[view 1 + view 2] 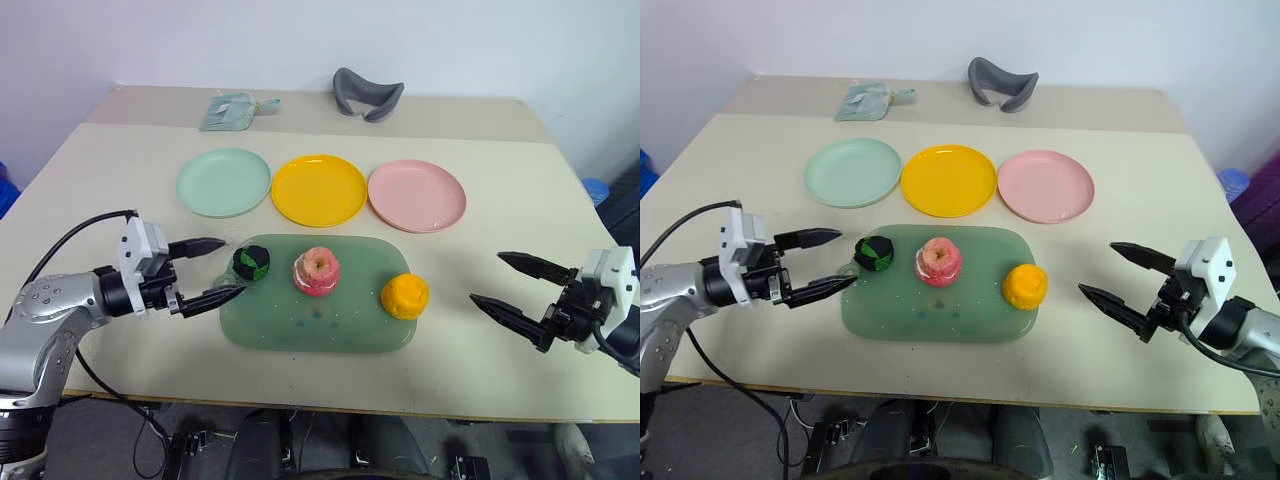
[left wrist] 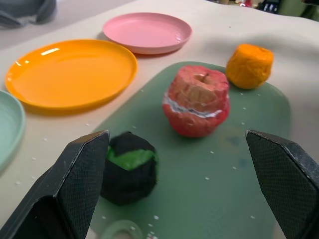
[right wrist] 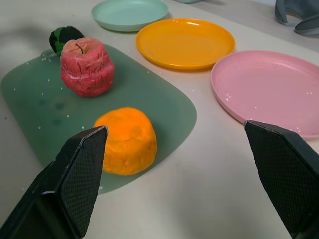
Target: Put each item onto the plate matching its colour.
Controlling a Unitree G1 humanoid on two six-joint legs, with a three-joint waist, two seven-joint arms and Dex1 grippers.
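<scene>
Three toy foods sit on the translucent green mat (image 1: 330, 320): a dark green-black lump (image 1: 251, 263) at its left end, a pink-red apple piece (image 1: 317, 271) in the middle, an orange-yellow lump (image 1: 405, 296) at its right end. Behind the mat stand a mint green plate (image 1: 224, 182), a yellow plate (image 1: 318, 189) and a pink plate (image 1: 417, 195). My left gripper (image 1: 222, 268) is open, its fingertips just left of the dark lump, nothing held. My right gripper (image 1: 498, 280) is open and empty, well to the right of the orange lump.
A grey curved object (image 1: 366, 95) and a pale green packet (image 1: 232, 110) lie at the table's far side. A black cable (image 1: 80, 235) trails from my left arm. The table's front edge (image 1: 330, 408) runs close below the mat.
</scene>
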